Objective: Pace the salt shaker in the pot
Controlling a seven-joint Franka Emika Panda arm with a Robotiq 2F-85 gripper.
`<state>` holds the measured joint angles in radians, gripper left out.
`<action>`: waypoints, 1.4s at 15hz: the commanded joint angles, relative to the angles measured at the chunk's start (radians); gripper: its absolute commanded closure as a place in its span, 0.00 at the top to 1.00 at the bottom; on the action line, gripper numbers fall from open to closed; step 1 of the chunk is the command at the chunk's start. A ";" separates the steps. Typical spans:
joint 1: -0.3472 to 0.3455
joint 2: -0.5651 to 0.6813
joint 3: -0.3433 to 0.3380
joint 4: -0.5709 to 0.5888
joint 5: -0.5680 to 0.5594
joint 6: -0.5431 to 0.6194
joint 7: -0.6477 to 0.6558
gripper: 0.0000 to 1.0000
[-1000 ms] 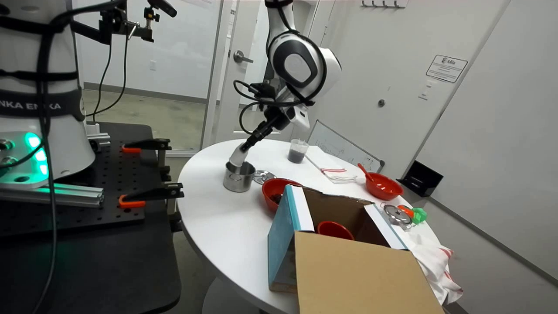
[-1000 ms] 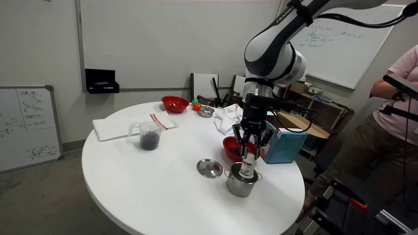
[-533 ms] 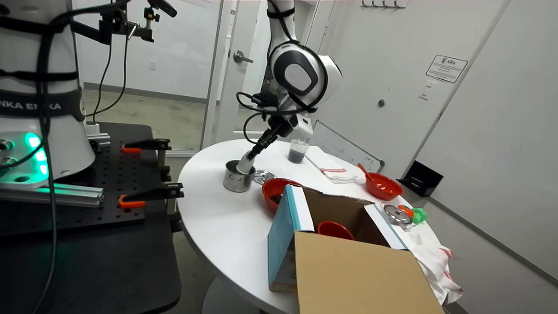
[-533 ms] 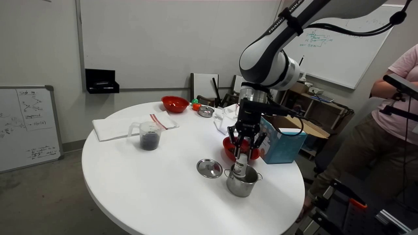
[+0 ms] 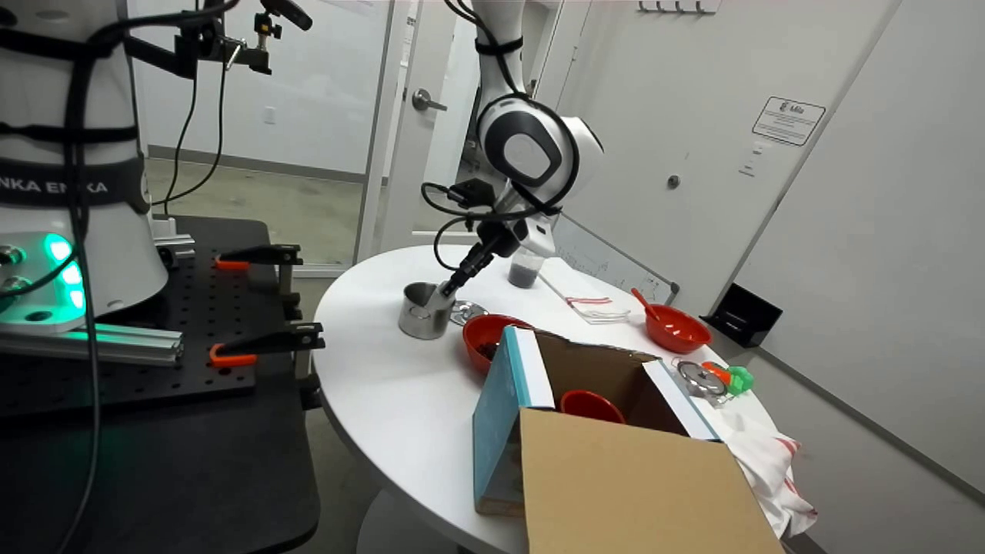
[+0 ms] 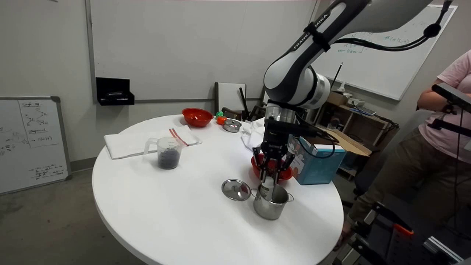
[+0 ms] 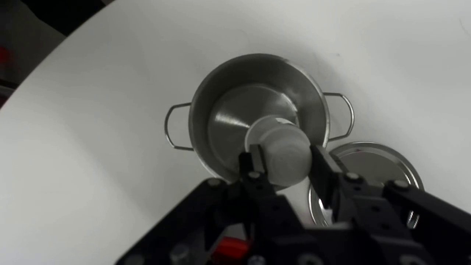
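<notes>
You are seemingly nearing the end: your black two-fingered gripper (image 6: 269,181) is grasping the white cylindrical salt shaker (image 7: 289,156), which is leaning with its lower part inside the shiny round steel pot (image 7: 239,105) mid-frame in the wrist view, leaving release and withdrawal.

In an exterior view, the camera looks down from beside the robot's base (image 5: 46,188), close at the picture's left edge, across the round surface (image 5: 415,400) toward a door (image 5: 412,154), with an open box (image 5: 639,469) in the near foreground. In an exterior view, the camera faces a broad whiteboard (image 6: 202,48) over the same surface, and that box sits farther back than the pot (image 6: 270,209). The wrist view looks steeply down from very near, past the fingers (image 7: 323,173); it shares the pot and a steel lid (image 7: 371,162) with both exterior views
</notes>
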<state>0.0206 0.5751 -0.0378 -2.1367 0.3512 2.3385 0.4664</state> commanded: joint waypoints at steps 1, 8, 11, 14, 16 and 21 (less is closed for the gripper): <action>-0.006 0.057 0.000 0.058 0.014 -0.006 0.005 0.10; -0.010 0.114 0.006 0.126 0.012 -0.029 -0.005 0.66; -0.009 0.125 0.008 0.131 0.013 -0.025 -0.007 0.87; -0.009 0.114 0.013 0.121 0.015 -0.016 -0.017 0.94; -0.007 0.101 0.017 0.108 0.015 -0.008 -0.025 0.94; -0.008 0.026 0.036 0.039 0.019 0.006 -0.069 0.94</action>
<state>0.0162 0.6751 -0.0160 -2.0353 0.3550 2.3339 0.4388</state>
